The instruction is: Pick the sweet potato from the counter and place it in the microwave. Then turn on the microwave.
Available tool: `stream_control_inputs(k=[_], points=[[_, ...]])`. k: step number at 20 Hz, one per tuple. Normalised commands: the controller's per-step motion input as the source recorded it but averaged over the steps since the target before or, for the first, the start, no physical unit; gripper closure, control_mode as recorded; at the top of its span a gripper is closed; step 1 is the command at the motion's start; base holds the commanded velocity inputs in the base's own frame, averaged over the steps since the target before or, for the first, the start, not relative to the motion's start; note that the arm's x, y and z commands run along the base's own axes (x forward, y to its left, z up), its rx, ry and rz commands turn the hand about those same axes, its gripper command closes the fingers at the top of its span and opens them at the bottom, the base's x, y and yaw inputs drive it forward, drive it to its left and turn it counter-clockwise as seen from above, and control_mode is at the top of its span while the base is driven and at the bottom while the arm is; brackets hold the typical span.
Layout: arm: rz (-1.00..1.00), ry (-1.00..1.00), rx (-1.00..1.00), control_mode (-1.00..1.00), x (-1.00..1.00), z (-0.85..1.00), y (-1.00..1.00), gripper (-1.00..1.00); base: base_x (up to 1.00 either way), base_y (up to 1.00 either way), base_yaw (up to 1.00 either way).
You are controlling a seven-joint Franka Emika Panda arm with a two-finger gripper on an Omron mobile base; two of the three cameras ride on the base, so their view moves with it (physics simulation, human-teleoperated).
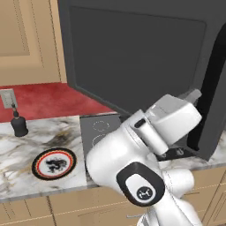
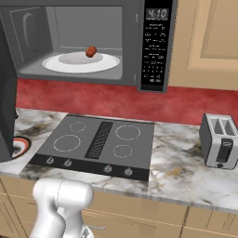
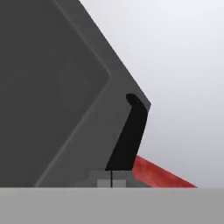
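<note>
One microwave [image 2: 93,42] with one sweet potato [image 2: 91,51] inside; one cooktop [image 2: 100,144] with four burner rings and four knobs; one toaster [image 2: 219,141]; one plate [image 1: 54,163]; one dark bottle [image 1: 19,123].

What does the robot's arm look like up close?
The arm is glossy white with fat, rounded segments. One joint wears a dark round cap with a small white mark in its middle. The gripper has two small grey finger tips.

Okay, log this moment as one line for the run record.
sweet potato: on turntable inside microwave | door: open | tool: shut, at the door's black handle | start: not yet pressed
</note>
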Motion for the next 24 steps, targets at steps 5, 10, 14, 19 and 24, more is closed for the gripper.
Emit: stream_control_inputs(k=[5,10,14,19,24], points=[[0.02,0.25,0.25,-1.0,0.2,0.07,-0.67,1.0,0.0,0.0,0.0],[0.07,0.29,0.33,-1.0,0.32,0.15,-0.58,1.0,0.0,0.0,0.0],[0.12,0.28,0.3,-1.0,0.39,0.19,-0.49,1.0,0.0,0.0,0.0],[0.2,0.22,0.19,-1.0,0.38,0.11,-0.38,1.0,0.0,0.0,0.0],[0.33,0.13,0.13,-1.0,0.53,0.0,-0.35,1.0,0.0,0.0,0.0]])
